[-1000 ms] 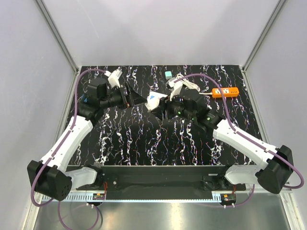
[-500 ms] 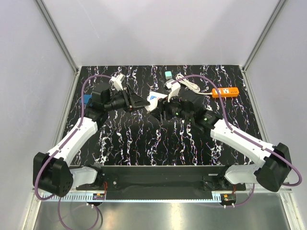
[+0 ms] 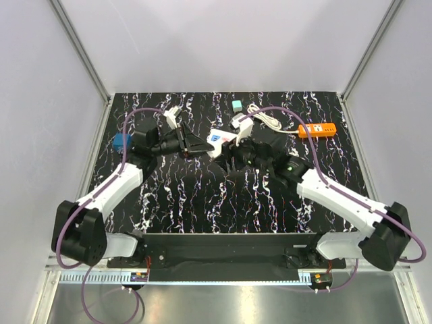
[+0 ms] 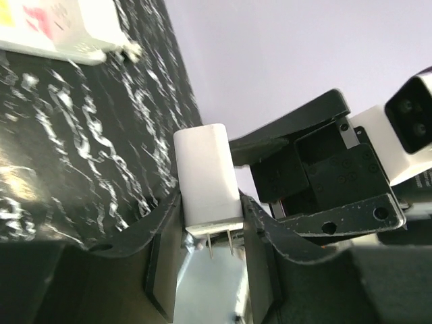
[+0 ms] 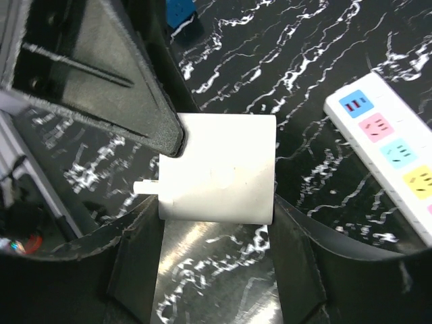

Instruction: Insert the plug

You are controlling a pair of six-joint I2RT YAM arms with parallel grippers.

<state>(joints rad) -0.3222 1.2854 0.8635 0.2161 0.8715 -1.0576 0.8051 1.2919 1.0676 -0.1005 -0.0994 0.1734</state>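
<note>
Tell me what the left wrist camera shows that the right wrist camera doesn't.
Left wrist only: two metal prongs side by side, and the right arm's wrist camera. Right wrist only: a blue object at the top edge. Both: the white plug with the left pincer and the right pincer on it, and the white power strip.

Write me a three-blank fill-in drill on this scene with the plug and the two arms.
1. The plug gripped in the jaws of both the left gripper and the right gripper is ___ in colour.
2. In the left wrist view, the plug shows ___ metal prongs.
3. The power strip near the table's far right edge is ___.

Missing words: white; two; orange.
</note>
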